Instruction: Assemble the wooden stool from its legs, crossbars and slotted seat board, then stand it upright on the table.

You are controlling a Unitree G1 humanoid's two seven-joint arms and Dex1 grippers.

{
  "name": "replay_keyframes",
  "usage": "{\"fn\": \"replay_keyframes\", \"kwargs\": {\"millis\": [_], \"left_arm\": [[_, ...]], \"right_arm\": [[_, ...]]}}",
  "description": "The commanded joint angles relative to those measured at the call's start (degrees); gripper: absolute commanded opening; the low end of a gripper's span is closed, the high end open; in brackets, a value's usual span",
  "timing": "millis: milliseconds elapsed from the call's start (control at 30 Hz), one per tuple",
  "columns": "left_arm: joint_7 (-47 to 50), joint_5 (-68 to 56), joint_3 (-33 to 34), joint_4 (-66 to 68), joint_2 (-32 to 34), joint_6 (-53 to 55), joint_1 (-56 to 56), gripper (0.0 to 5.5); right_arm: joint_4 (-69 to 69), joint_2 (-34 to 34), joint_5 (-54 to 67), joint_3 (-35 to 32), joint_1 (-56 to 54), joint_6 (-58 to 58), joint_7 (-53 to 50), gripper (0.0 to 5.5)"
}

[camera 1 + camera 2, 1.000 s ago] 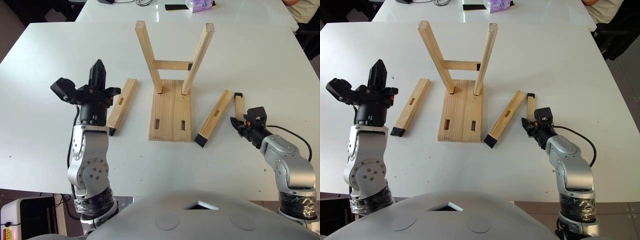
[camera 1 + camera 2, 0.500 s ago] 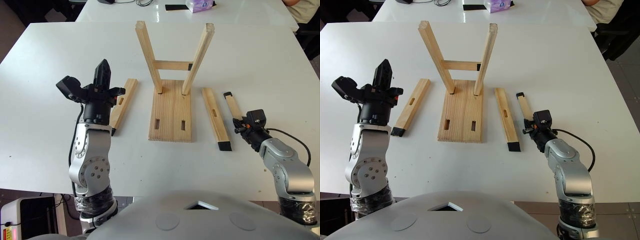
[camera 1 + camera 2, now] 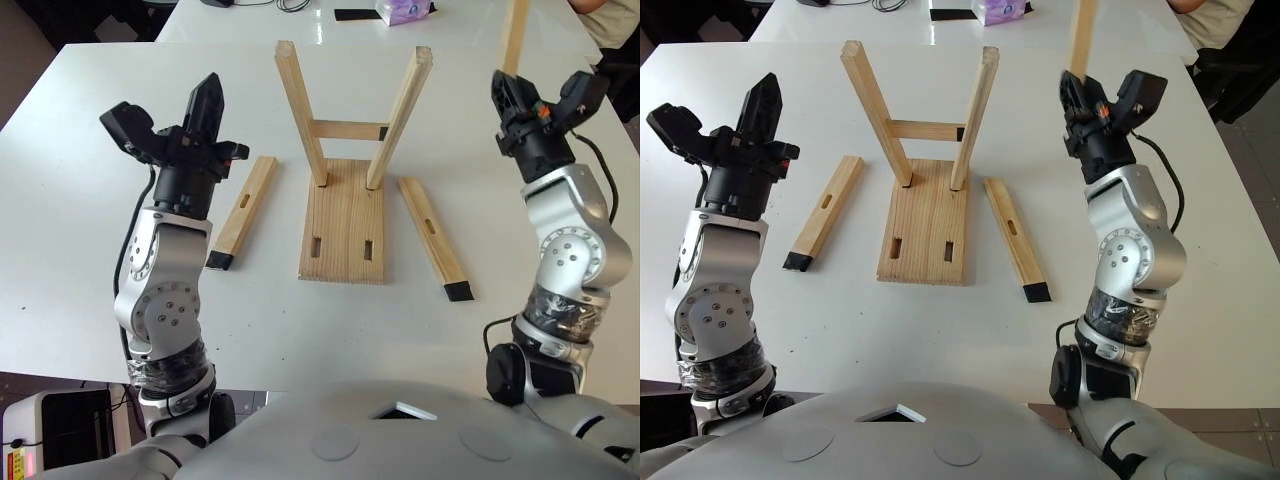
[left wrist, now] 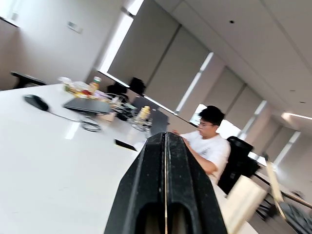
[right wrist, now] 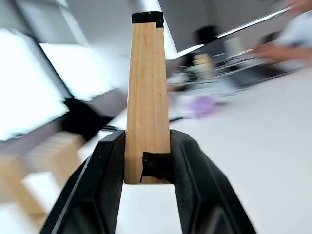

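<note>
The slotted seat board (image 3: 342, 225) lies flat mid-table. Two legs (image 3: 300, 110) stand in its far slots, joined by a crossbar (image 3: 345, 130). One loose leg (image 3: 243, 208) lies left of the board, another (image 3: 432, 238) lies right of it. My right gripper (image 3: 512, 88) is raised high over the table's right side, shut on a thin crossbar (image 5: 146, 87) that points upward (image 3: 514, 35). My left gripper (image 3: 210, 85) is held up above the left loose leg, fingers (image 4: 165, 161) pressed together with nothing between them.
A second white table stands behind, carrying a tissue box (image 3: 402, 10) and a flat black item (image 3: 352, 14). Bare tabletop (image 3: 90, 200) stretches to the left, right and near edge.
My right gripper has lifted the thin crossbar off the table and swung it up to the far right. The right loose leg turned to lie along the board. My left gripper rose slightly.
</note>
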Motion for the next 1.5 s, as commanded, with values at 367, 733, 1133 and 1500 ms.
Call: {"fn": "replay_keyframes", "kwargs": {"millis": [367, 733, 1133, 1500], "left_arm": [[-8.6, -24.9, -0.6, -1.2, 11.4, 12.0, -10.4, 1.67], [-15.9, -36.8, -2.1, 2.6, 18.8, 17.5, -15.0, 2.75], [-20.9, -35.7, -4.5, 1.5, 19.2, 17.2, -15.2, 2.75], [-27.5, -28.5, -6.2, 2.4, 22.8, 17.9, -15.1, 2.75]], "right_arm": [[-5.2, -13.4, 26.7, 10.3, -4.3, 12.8, 26.2, 1.31], [1.0, -23.5, 29.5, 11.5, -8.8, 15.8, 40.1, 1.31], [3.1, -23.2, 27.1, 17.8, -9.9, 15.8, 45.2, 1.31], [3.4, -29.3, 17.8, 22.7, -9.1, 12.7, 53.3, 1.31]]}}
